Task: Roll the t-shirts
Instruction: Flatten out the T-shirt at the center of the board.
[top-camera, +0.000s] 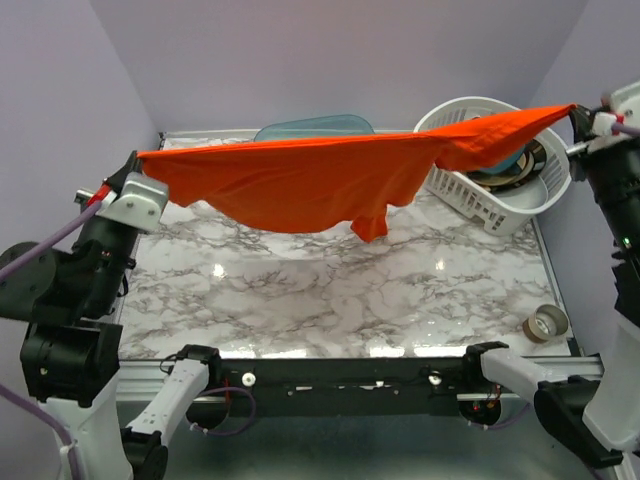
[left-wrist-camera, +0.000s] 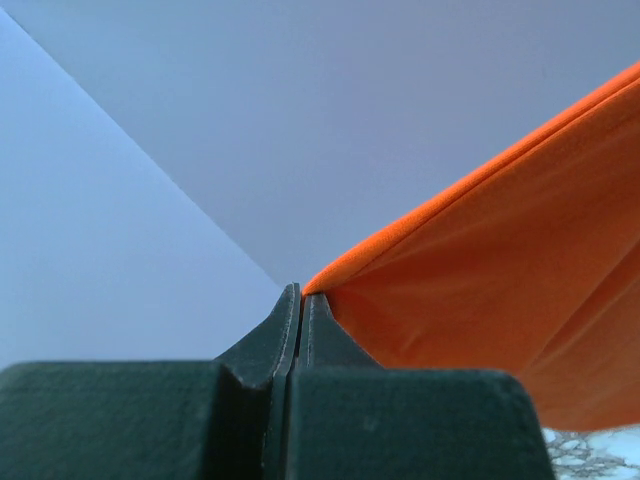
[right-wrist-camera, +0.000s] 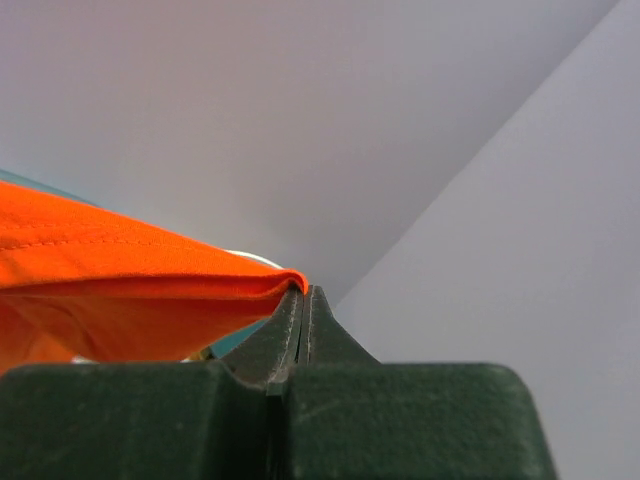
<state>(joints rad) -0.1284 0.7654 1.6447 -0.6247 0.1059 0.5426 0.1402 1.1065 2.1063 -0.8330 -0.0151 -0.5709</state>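
A grey-veined marble table (top-camera: 330, 290) sits between plain lavender walls (top-camera: 330, 50). Both arms are raised at the left and right edges, holding the orange-red t-shirt (top-camera: 300, 180) stretched in the air over the table's far half. The left gripper (left-wrist-camera: 302, 293) is clamped on one corner of it and the right gripper (right-wrist-camera: 303, 292) on the other. A white basket (top-camera: 470, 205) stands far right, a teal tub (top-camera: 315, 127) at the far edge, and a tape roll (top-camera: 546, 322) near right.
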